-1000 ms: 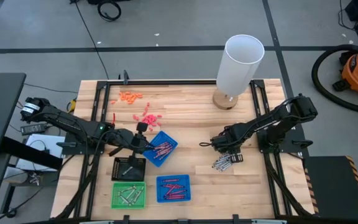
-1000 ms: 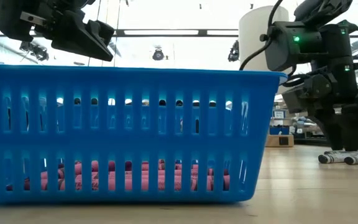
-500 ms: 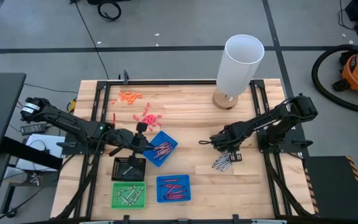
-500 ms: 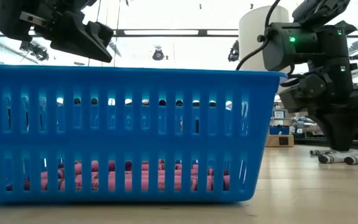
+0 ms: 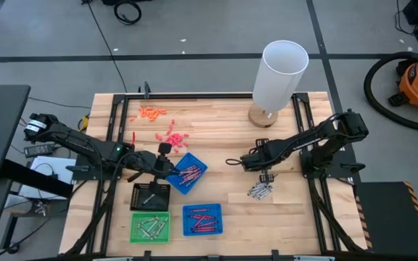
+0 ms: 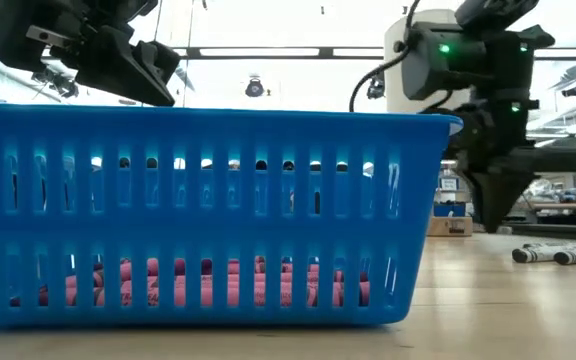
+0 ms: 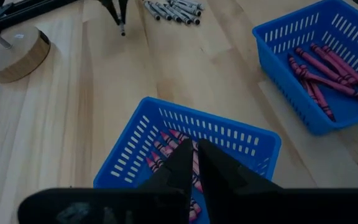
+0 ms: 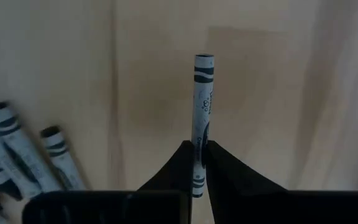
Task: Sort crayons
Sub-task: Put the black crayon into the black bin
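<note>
The right gripper [image 8: 197,163] hangs above the bare wooden tabletop [image 5: 216,145], its jaws clenched on a single grey-silver crayon [image 8: 201,118] that points straight out from the fingertips. A loose heap of grey-silver crayons [image 5: 260,191] lies on the wood just beside it. The left gripper [image 7: 193,163] hovers over a tilted blue slotted plastic tray [image 7: 253,142] holding red crayons [image 7: 174,149], its jaws pressed together on nothing.
</note>
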Tool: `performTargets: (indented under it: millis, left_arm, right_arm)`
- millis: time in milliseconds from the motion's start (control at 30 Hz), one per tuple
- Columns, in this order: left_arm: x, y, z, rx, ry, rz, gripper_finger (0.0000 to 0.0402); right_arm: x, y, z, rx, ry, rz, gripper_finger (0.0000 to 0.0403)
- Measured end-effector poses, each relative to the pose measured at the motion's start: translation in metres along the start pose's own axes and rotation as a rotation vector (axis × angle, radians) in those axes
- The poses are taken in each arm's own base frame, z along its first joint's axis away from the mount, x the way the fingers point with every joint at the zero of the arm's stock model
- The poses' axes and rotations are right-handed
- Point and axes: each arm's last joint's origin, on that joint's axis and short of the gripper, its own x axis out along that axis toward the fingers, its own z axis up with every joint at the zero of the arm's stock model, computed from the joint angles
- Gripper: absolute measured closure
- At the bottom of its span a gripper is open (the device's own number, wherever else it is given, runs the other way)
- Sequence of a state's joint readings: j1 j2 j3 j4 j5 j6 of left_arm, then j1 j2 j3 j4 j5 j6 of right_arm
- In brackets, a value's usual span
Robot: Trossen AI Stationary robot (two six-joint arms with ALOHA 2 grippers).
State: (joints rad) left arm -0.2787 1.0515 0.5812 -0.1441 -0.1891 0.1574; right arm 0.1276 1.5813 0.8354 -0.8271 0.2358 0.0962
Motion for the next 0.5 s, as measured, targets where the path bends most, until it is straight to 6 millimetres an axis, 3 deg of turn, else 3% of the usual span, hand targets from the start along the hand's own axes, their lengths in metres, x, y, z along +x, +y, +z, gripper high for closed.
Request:
performTargets:
  millis: [300,500]
  left_arm:
    - [0.0,0.0,-0.004,-0.01,0.042,0.017,0.0365]
    - [-0.001,-0.005,-0.003,0.014,0.037,-0.001,0.0366]
  right_arm:
    - [-0.022,-0.005,0.021,0.012,-0.105,-0.056,0.0368]
    - [-0.035,-0.003,0.04,0.011,-0.262,-0.019,0.0368]
